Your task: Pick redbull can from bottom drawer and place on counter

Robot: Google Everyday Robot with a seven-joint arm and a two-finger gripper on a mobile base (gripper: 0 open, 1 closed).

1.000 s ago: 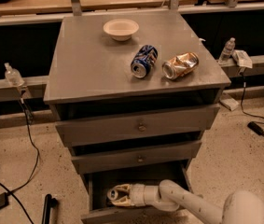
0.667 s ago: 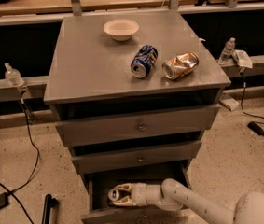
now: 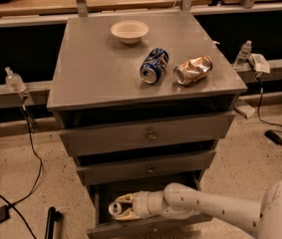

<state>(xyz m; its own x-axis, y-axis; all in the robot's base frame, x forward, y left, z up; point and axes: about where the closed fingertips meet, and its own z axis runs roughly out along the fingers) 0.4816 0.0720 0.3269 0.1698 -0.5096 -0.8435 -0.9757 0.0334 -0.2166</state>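
Inside bottom drawer (image 3: 148,226), pincer (image 3: 118,207) around redbull can (image 3: 114,209), slightly leftward of before.

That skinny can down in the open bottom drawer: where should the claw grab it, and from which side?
Grip the redbull can across its slim round body, not by the ends. Its silver end faces up, so it seems to stand upright. The bottom drawer is a deep box, so the way in is probably through its open top. The claw is at the can, reaching in from the right.
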